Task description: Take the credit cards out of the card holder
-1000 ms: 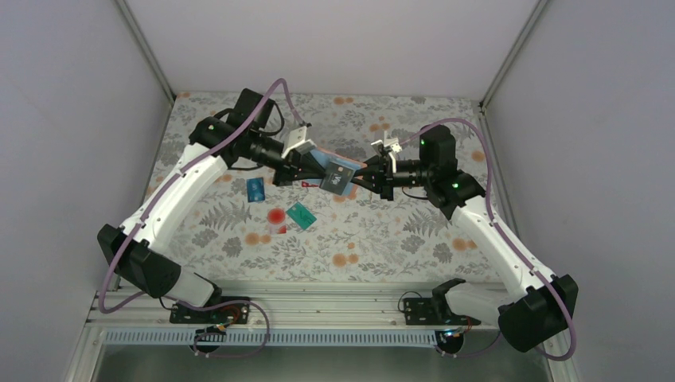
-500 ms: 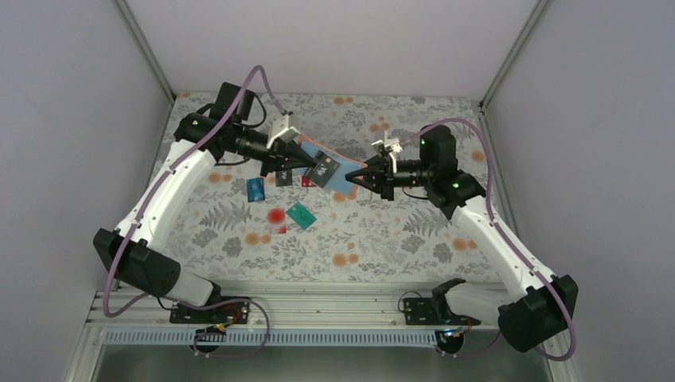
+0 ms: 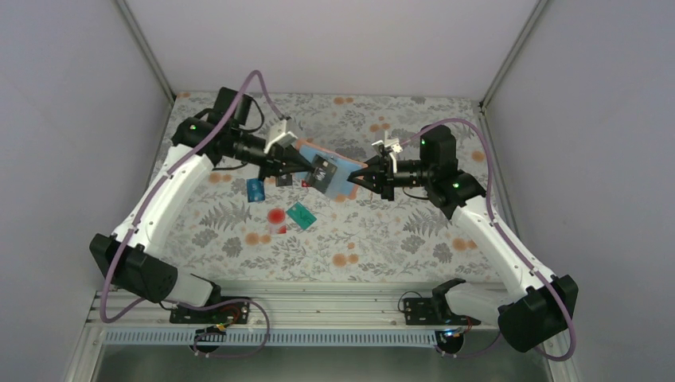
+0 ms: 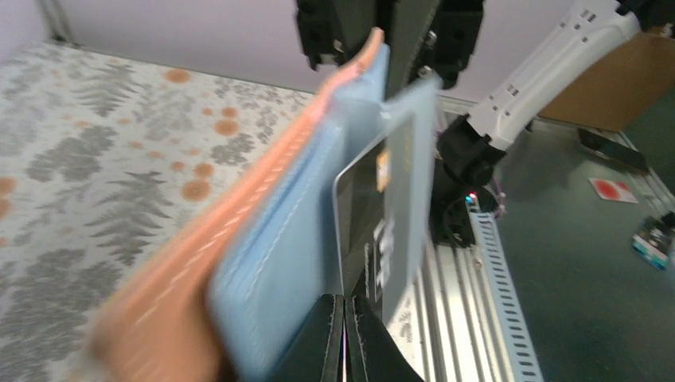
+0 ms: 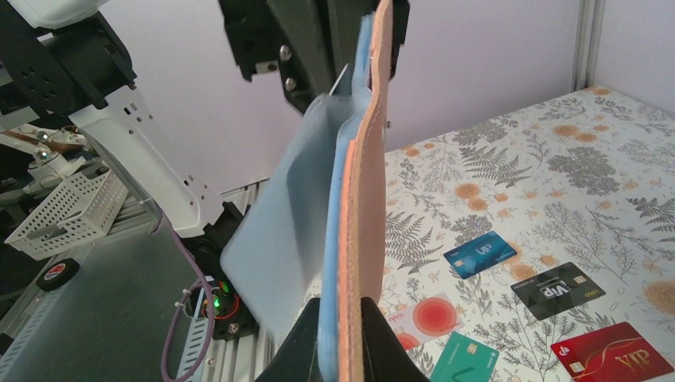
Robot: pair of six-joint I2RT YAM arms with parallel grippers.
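Two pinches: right gripper [image 5: 338,318] on holder [image 5: 362,199], left gripper [image 4: 344,322] on dark card [image 4: 394,207], probably half out; five cards [image 5: 480,253] on worktop [image 5: 557,183].

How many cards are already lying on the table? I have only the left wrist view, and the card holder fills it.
Observer: Five, in the right wrist view: a blue card, a black card, a red card, a pale card with a red dot and a teal card.
Operator: Where on the table are they?
Observer: In the top view they lie on the table left of its middle, under and near the left gripper.
Operator: Its jaws are shut on a dark card. Does the card holder rest on the table?
Observer: No. The right wrist view shows it raised above the table, with the jaws of the right gripper shut on its edge.
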